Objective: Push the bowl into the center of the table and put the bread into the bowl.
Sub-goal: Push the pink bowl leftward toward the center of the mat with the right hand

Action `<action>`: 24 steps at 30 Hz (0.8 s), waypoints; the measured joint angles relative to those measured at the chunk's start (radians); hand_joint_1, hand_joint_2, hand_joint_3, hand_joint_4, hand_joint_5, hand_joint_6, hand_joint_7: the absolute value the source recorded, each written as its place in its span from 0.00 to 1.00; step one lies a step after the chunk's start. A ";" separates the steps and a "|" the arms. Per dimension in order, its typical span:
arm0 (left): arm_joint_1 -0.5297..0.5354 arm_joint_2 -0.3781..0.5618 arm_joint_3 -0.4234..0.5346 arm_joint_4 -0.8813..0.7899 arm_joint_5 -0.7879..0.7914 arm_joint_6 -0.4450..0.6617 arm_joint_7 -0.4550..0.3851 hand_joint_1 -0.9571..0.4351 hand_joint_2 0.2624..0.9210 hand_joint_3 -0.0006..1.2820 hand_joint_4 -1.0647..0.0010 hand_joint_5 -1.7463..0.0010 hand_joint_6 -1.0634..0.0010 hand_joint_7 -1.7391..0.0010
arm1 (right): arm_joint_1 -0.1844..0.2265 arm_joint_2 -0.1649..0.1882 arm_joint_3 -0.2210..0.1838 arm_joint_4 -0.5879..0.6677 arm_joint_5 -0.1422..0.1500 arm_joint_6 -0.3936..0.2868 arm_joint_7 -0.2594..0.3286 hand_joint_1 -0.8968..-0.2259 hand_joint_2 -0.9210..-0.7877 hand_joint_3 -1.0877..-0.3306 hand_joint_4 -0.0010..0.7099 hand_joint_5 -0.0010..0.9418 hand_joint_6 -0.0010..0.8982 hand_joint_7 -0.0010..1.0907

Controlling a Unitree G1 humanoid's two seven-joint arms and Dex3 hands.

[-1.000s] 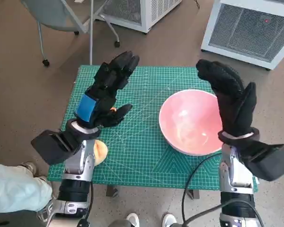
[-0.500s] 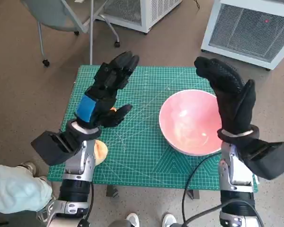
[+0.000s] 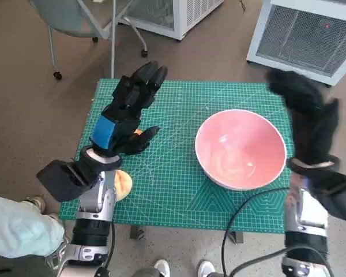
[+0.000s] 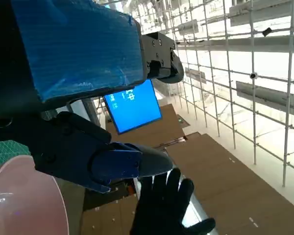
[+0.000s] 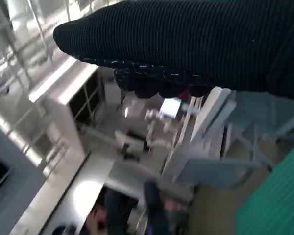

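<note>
Nearest the robot, at the table's near left corner, the bread lies on the green cutting mat, a pale tan lump mostly hidden under the left forearm. The pink bowl sits upright on the mat, well apart from the bread, over on the right half of the table rather than in its middle, with its rim close to the near right part of the mat. Nothing lies inside it.

The left hand hangs raised over the left half of the table, beyond the bread and to the left of the bowl, blue tape on its back, fingers stretched out away from the robot and spread, thumb poking toward the bowl; it holds nothing. The right hand, in its black glove, is blurred and stands up just past the bowl's right rim, over the table's right edge, fingers extended and apart, empty as well.

Beyond the table, on the brown floor, a wheeled chair stands off the far left corner, and two white grilled cabinets stand farther back.
</note>
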 measured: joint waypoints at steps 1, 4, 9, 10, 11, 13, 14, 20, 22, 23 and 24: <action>0.000 0.000 0.002 0.003 0.000 -0.001 0.000 0.25 1.00 0.29 0.81 1.00 0.92 0.76 | 0.000 -0.002 -0.010 0.010 -0.005 -0.010 -0.012 0.39 0.00 0.44 0.36 0.02 0.00 0.51; 0.000 0.001 0.006 0.011 0.000 -0.001 0.000 0.25 1.00 0.29 0.81 1.00 0.92 0.76 | 0.002 -0.009 -0.039 0.056 -0.022 -0.047 -0.052 0.38 0.00 0.43 0.36 0.02 0.01 0.52; -0.002 0.002 0.012 0.022 0.000 -0.005 0.000 0.26 1.00 0.29 0.81 1.00 0.92 0.77 | 0.004 -0.015 -0.071 0.148 -0.039 -0.106 -0.097 0.39 0.00 0.43 0.37 0.02 0.02 0.54; -0.003 0.002 0.013 0.025 0.000 -0.005 -0.001 0.26 1.00 0.29 0.81 1.00 0.91 0.77 | 0.003 -0.016 -0.077 0.176 -0.042 -0.124 -0.104 0.39 0.00 0.42 0.37 0.02 0.02 0.54; -0.004 0.002 0.013 0.026 0.000 -0.005 -0.001 0.26 1.00 0.29 0.81 1.00 0.91 0.77 | 0.002 -0.018 -0.083 0.205 -0.044 -0.141 -0.110 0.39 0.00 0.42 0.37 0.02 0.02 0.54; -0.005 0.003 0.015 0.030 0.000 -0.006 -0.001 0.26 1.00 0.29 0.81 1.00 0.91 0.77 | 0.003 -0.020 -0.095 0.260 -0.047 -0.167 -0.120 0.40 0.00 0.42 0.37 0.02 0.03 0.55; -0.005 0.003 0.016 0.033 0.000 -0.007 -0.001 0.26 1.00 0.29 0.81 1.00 0.91 0.77 | 0.003 -0.020 -0.099 0.288 -0.048 -0.179 -0.123 0.41 0.00 0.41 0.37 0.02 0.04 0.55; -0.008 0.004 0.018 0.041 0.000 -0.008 -0.001 0.26 1.00 0.29 0.81 1.00 0.91 0.78 | -0.008 -0.021 -0.116 0.462 -0.049 -0.239 -0.131 0.43 0.00 0.39 0.38 0.02 0.06 0.55; -0.009 0.004 0.018 0.042 -0.001 -0.008 -0.003 0.25 1.00 0.29 0.81 1.00 0.90 0.78 | -0.016 -0.021 -0.120 0.521 -0.049 -0.250 -0.136 0.44 0.00 0.39 0.38 0.02 0.07 0.55; -0.010 0.004 0.018 0.042 -0.001 -0.008 -0.005 0.25 1.00 0.29 0.81 1.00 0.90 0.78 | -0.021 -0.020 -0.120 0.545 -0.050 -0.252 -0.140 0.44 0.00 0.39 0.39 0.02 0.07 0.55; -0.010 0.005 0.018 0.042 -0.002 -0.008 -0.006 0.25 1.00 0.29 0.81 1.00 0.90 0.78 | -0.027 -0.019 -0.120 0.571 -0.052 -0.254 -0.145 0.46 0.00 0.38 0.39 0.02 0.08 0.55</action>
